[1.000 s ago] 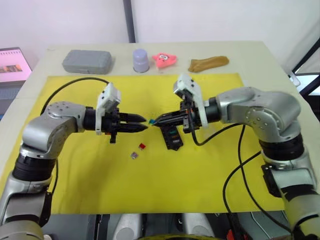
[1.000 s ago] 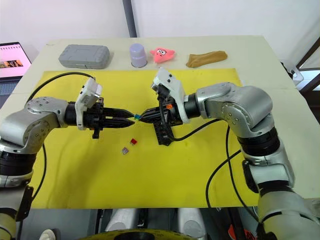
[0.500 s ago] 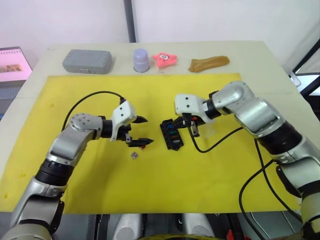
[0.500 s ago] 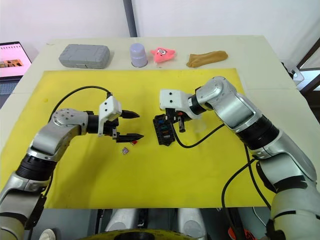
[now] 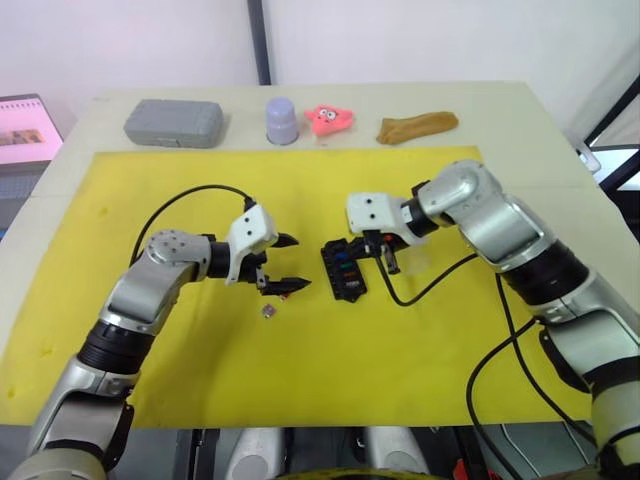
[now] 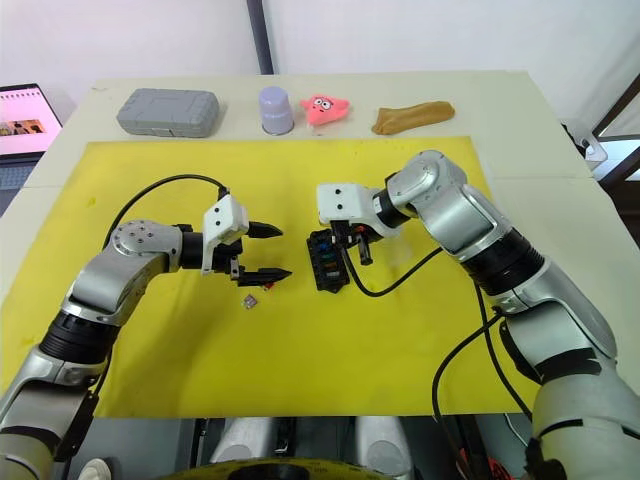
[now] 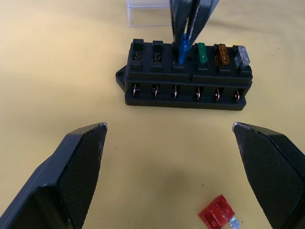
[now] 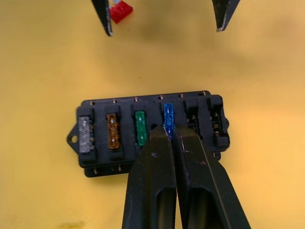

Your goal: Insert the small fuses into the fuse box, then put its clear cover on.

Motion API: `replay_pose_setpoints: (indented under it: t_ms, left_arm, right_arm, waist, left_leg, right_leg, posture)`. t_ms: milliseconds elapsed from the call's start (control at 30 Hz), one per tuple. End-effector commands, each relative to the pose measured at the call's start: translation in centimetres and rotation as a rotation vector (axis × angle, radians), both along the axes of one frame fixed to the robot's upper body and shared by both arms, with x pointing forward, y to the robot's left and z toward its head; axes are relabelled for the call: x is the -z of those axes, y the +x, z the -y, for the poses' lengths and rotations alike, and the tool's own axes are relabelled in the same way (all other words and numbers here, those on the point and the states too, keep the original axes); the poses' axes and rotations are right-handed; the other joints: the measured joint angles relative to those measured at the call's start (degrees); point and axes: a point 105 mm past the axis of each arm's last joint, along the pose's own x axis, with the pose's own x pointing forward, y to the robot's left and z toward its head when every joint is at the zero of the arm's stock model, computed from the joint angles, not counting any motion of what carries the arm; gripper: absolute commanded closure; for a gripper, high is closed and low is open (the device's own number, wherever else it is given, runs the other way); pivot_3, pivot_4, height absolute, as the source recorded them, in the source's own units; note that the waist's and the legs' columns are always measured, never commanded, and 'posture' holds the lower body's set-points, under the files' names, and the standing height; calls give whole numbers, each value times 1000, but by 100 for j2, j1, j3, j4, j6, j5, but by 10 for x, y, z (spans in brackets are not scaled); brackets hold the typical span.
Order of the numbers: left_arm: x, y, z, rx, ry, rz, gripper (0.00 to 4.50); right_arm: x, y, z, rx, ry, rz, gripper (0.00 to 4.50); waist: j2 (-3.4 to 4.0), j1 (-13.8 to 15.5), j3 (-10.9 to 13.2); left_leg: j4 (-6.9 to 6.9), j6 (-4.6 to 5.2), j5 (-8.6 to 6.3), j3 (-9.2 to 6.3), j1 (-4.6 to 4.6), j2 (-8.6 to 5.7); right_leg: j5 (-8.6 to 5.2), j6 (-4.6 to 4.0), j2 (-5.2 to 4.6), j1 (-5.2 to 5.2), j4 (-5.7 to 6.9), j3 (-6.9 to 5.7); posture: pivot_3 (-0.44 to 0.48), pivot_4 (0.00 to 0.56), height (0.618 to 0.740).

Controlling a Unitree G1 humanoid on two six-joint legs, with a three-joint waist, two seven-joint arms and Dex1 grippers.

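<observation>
**Fuse box mid-mat, loose fuses to its left**

The fuse box [image 5: 343,269] lies on the mat [image 5: 420,370], four fuses [image 8: 139,127] side by side in one row. Left of it lie two loose fuses [image 6: 250,300]. The clear cover [image 7: 148,15] sits just right of the box. Case [image 5: 173,122], cup [image 5: 282,121], toy [image 5: 329,119] line the table's far edge.

A pale cream worktop [image 5: 520,105] fills the middle of the room, most of it covered by a bright yellow mat [image 5: 300,370]; along its far edge, off the mat, lie a grey rounded case [image 5: 174,122], a lavender cup [image 5: 282,120], a pink toy [image 5: 329,119] and a brown lumpy piece [image 5: 416,126]; behind stands a plain white wall [image 5: 400,40], crossed by a dark upright post [image 5: 260,42]; at the far left a lit screen [image 5: 25,125] glows pink and white; light is even and soft.
</observation>
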Motion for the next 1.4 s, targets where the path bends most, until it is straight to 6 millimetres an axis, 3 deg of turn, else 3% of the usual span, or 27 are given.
replay_pose_setpoints:
  t_ms: [33, 800, 1167, 1400]
  left_arm:
    - [-9, -2, 2, 14, -9, 54, 67]
    - [-11, 3, -1, -8, -5, 83, 67]
    - [-13, 5, -2, -16, -6, 91, 67]
    - [-13, 6, 0, -16, -10, 97, 67]
  right_arm:
    - [-16, 5, -3, -24, -4, 72, 4500]
    - [-2, 8, -2, -103, -115, 54, 4500]
    - [-14, 10, -4, -114, -117, 46, 4500]
    - [-5, 12, -4, -93, -145, 9, 4500]
  waist:
    - [0, 2, 0]
    - [0, -3, -1]
    - [1, -2, -1]
    - [1, -2, -1]
  left_leg:
    - [0, 0, 0, 0, 0, 0]
    - [1, -2, 1, 0, 3, -1]
    - [1, -3, 2, -1, 4, -1]
    - [2, -3, 2, -1, 4, -1]
  right_leg:
    - [0, 0, 0, 0, 0, 0]
    - [0, 0, 0, 2, 2, 0]
    - [0, 0, 0, 3, 3, -1]
    - [0, 0, -1, 3, 3, -1]
  posture:
    - [0, 150, 740]
    - [0, 150, 740]
    - [0, 150, 740]
    - [0, 150, 740]
